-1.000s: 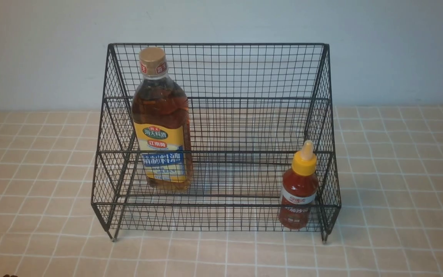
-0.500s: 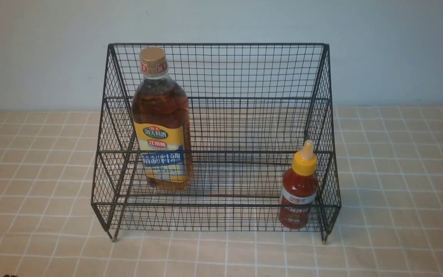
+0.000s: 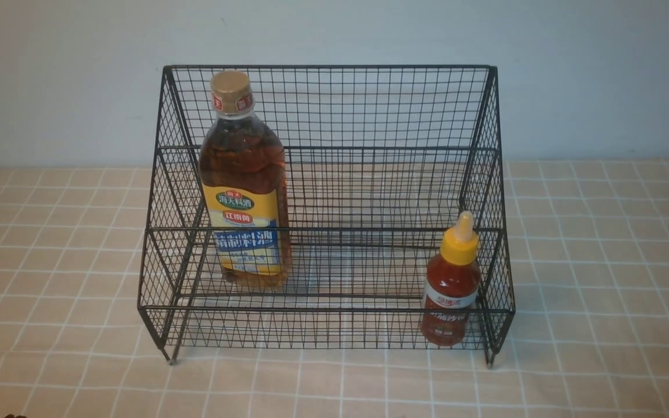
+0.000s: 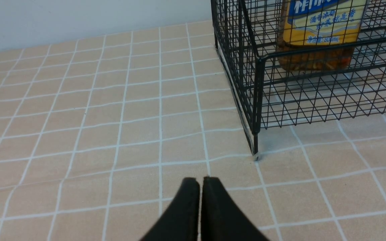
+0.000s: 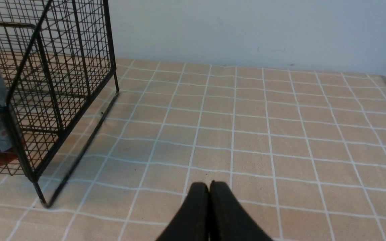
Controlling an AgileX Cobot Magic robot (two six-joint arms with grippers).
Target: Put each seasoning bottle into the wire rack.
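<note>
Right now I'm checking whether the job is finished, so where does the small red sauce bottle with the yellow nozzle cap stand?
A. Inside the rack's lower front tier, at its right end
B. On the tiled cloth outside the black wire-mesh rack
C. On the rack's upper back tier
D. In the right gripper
A. The small red sauce bottle stands upright behind the front mesh of the black wire-mesh rack, in its right corner, while the right gripper is shut and holds nothing.
</note>
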